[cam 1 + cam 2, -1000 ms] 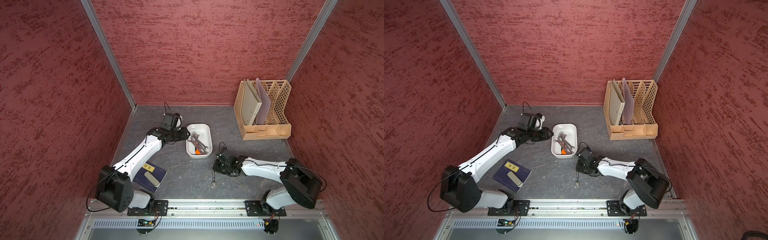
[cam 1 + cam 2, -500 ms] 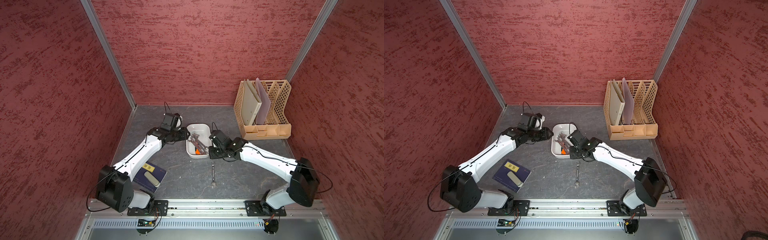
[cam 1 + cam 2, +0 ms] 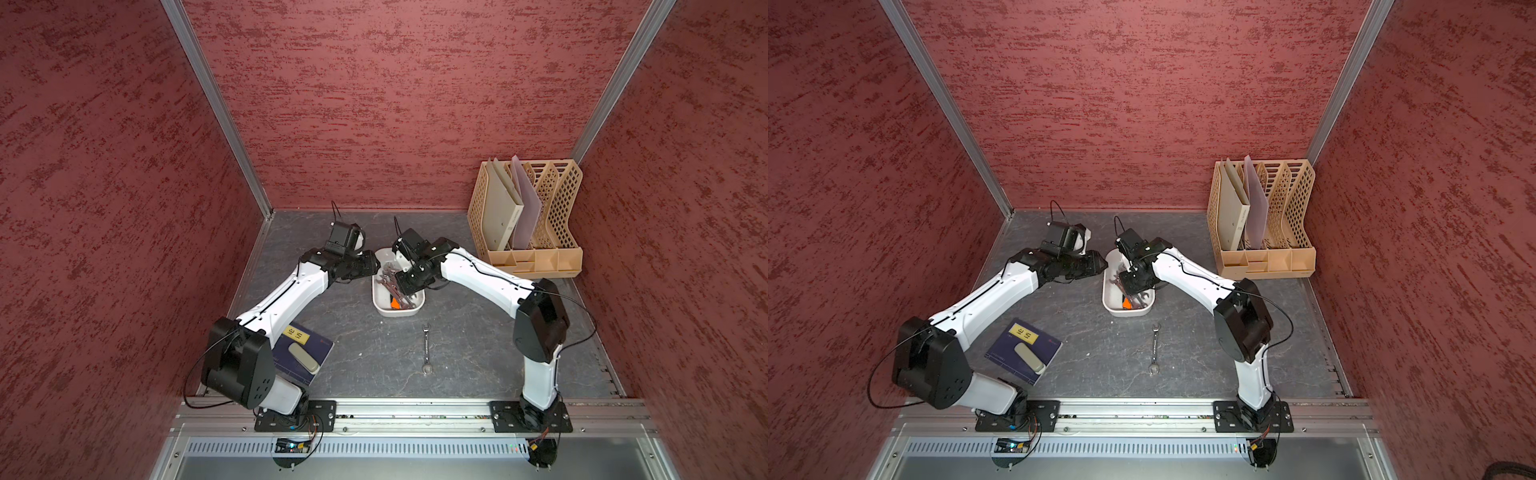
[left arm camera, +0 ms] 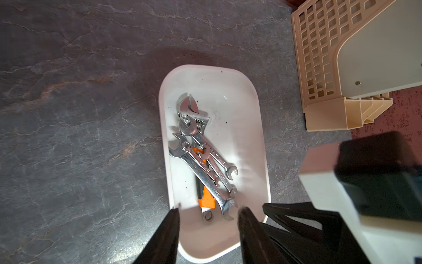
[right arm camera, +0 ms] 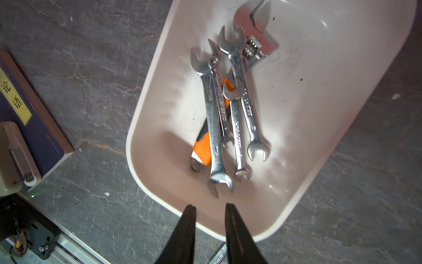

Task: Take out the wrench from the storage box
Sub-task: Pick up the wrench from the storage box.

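The step in hand looks like a reach for a pick. The right gripper (image 5: pixel 210 206) hangs over the storage box (image 5: pixel 137 141), its jaws a little apart and empty, with the pile of wrenches (image 5: pixel 225 109) on the box floor below it. The left gripper (image 4: pixel 209 209) sits at the side of the box with its jaws parted too, one finger by the rim and one over the inside. It grips nothing that I can make out, and it may be there to steady the box.

A loose wrench (image 3: pixel 426 347) lies flat on the table (image 3: pixel 353 332), near the box but apart from it, so part of the job seems done. Inside, several open-end wrenches lie crossed over an orange-handled one (image 5: pixel 203 148).

As I judge it, the next move calls for the right arm to go down onto the shaft of a top wrench, tips either side, close firmly and lift straight up — the crossed ones could drag along or slip.
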Tool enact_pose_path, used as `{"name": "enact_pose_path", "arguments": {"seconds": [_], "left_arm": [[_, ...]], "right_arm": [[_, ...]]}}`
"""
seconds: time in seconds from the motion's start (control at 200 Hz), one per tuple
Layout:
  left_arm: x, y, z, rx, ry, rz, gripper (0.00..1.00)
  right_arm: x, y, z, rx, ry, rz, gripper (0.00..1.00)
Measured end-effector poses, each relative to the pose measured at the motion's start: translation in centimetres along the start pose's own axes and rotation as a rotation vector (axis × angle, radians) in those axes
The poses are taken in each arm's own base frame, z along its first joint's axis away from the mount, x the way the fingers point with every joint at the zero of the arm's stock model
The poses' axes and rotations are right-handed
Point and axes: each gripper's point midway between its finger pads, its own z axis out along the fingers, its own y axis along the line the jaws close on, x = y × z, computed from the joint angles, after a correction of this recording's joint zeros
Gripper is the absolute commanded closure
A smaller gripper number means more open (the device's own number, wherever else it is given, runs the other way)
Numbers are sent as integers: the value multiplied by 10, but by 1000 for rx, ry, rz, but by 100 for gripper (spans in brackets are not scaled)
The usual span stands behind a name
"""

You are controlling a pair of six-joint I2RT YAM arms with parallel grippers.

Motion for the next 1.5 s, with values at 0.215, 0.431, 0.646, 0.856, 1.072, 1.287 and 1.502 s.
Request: {"name": "enact_pose_path", "arguments": {"seconds": [0.215, 0.431, 0.646, 0.856, 1.072, 1.287, 1.502], "left_arm": [[-9, 15, 7, -27, 0, -33, 53], [-10, 23, 10, -42, 6, -49, 52], [-11, 25, 11, -38, 12, -56, 52], [-9, 26, 16, -37, 28, -61, 52], [-9, 26, 16, -34, 29, -62, 52], [-9, 26, 16, -32, 29, -63, 52], [-9, 26, 16, -31, 29, -63, 52]], "right_arm": [[-14, -3, 37, -17, 39, 0, 64], [-22, -13, 64, -6, 63, 0, 67], [-27, -31, 74, 41, 69, -8, 71], [-30, -40, 80, 76, 71, -18, 71], [-28, -42, 84, 79, 82, -20, 72], [-25, -42, 85, 79, 89, -19, 72], [-22, -43, 88, 81, 96, -21, 72]]}}
